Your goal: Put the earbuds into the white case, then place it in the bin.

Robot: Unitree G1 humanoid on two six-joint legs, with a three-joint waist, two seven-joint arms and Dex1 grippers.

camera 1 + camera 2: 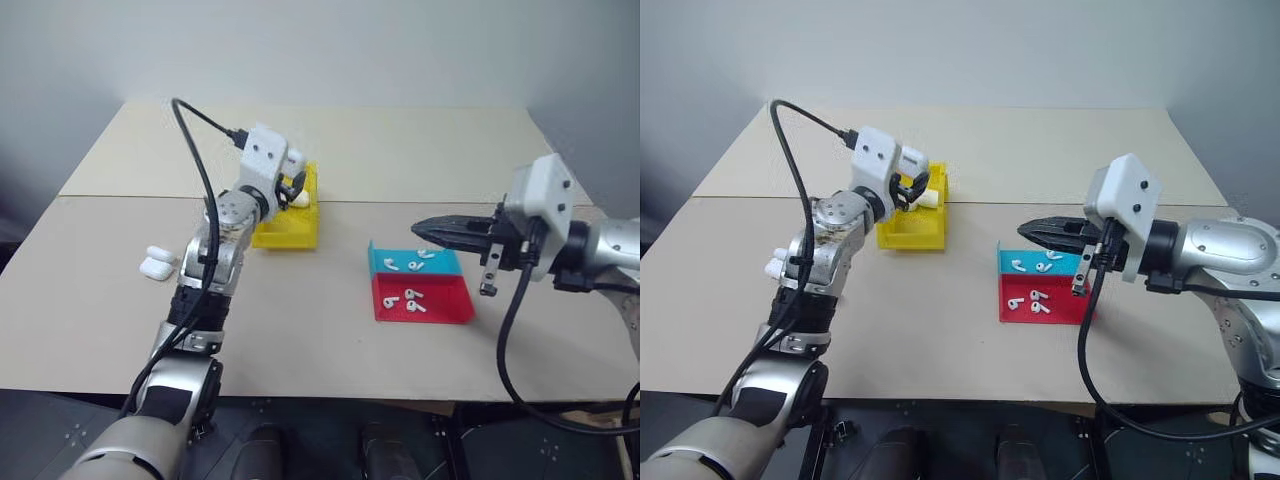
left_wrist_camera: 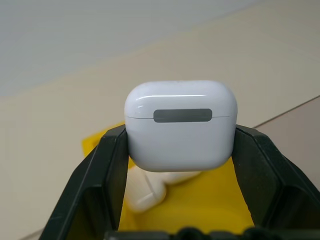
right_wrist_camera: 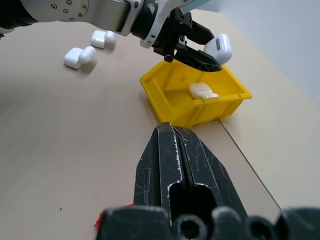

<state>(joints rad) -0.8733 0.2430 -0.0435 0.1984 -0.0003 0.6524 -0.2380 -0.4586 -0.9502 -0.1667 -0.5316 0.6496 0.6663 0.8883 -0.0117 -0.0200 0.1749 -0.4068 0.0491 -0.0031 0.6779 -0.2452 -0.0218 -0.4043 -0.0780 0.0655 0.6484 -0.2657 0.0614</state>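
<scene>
A small glossy white rounded earbud case [image 2: 180, 125], lid shut, is clamped between the jaws of the left gripper [image 3: 202, 50] and is held in the air above the open top of the small bright yellow plastic bin [image 3: 195, 102]. Two other white cases are seen lying on the bin floor. The jaws of the right gripper [image 3: 172, 150] are pressed together on nothing, well apart from the bin, hanging above the shallow blue tray [image 1: 412, 262] and the shallow red tray [image 1: 425, 300], where tiny white earbuds [image 1: 410, 298] lie loose. Two spare white cases [image 1: 158, 262] are left on the beige counter [image 1: 300, 330] near the left arm.

Step in hand, judged: drop-off into the bin. To be done well, the case should be centred over the bin opening, clear of the near wall and preferably beside the cases already inside, then lowered below the rim before the jaws are let go. A release from high up risks a bounce off the rim. The jaws should be lifted straight out so the bin isn't dragged.
</scene>
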